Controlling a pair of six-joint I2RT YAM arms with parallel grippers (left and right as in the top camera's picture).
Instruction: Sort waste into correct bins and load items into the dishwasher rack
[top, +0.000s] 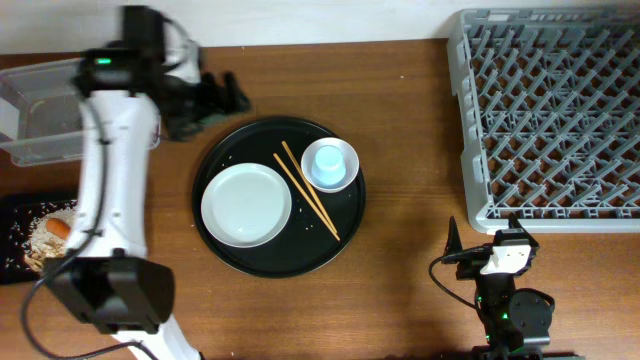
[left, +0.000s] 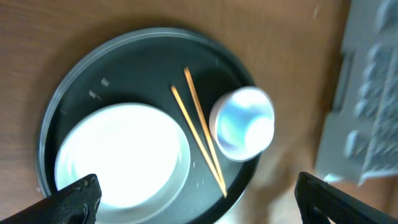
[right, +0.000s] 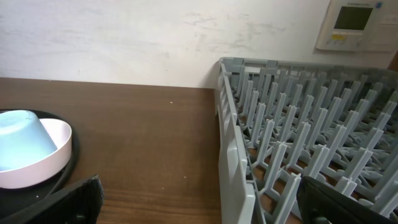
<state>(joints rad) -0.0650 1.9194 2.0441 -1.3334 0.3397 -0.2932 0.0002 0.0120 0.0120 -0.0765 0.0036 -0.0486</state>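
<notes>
Loading seems next: the left gripper (left: 198, 186), jaws spread and empty over the round tray (top: 215, 250), should close squarely on the cup (top: 330, 165), clear of the chopsticks (top: 308, 192) beside it and the plate (top: 247, 205). The right gripper (right: 199, 199), also spread and empty, hangs near the bare rack (top: 545, 110) in the far right corner. By the left edge the black tray (top: 14, 208) holds rice (top: 40, 247) and carrot (top: 60, 228); what the tub (top: 35, 120) holds is unclear.

A round black tray (top: 262, 140) is sitting near the middle of a brown wooden table (top: 400, 130). A white wall (right: 124, 37) is running behind the table, carrying a pale control panel (right: 354, 23) with a small screen
</notes>
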